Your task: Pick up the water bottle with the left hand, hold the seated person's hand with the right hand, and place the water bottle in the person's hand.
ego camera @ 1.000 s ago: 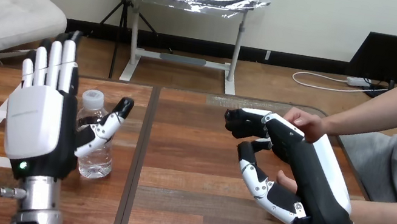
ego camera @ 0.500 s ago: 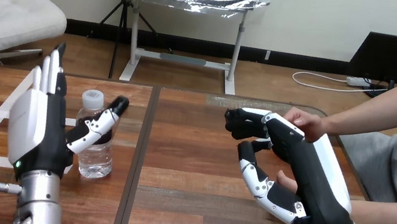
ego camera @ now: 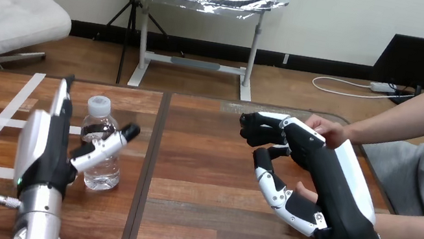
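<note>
A clear water bottle (ego camera: 100,151) with a white cap stands upright on the wooden table (ego camera: 198,222), left of its middle seam. My left hand (ego camera: 46,149) stands edge-on just left of the bottle, open, with straight fingers pointing forward. Its thumb reaches across the front of the bottle's upper part. My right hand (ego camera: 325,172) hangs over the table's right half. The person's hand (ego camera: 326,130) rests on the back of it from behind. A bit of the person's other hand (ego camera: 305,190) shows just under my right palm, and the rest of it is hidden.
White tape strips (ego camera: 6,116) cross the table's left end. A dark seam (ego camera: 153,149) runs between the two table halves. The person's forearm (ego camera: 419,235) lies along the right edge. Bare wood stretches between my two hands.
My left hand has turned from back-facing to edge-on, and its thumb has come down across the bottle. The right hand and the person's hands have barely moved.
</note>
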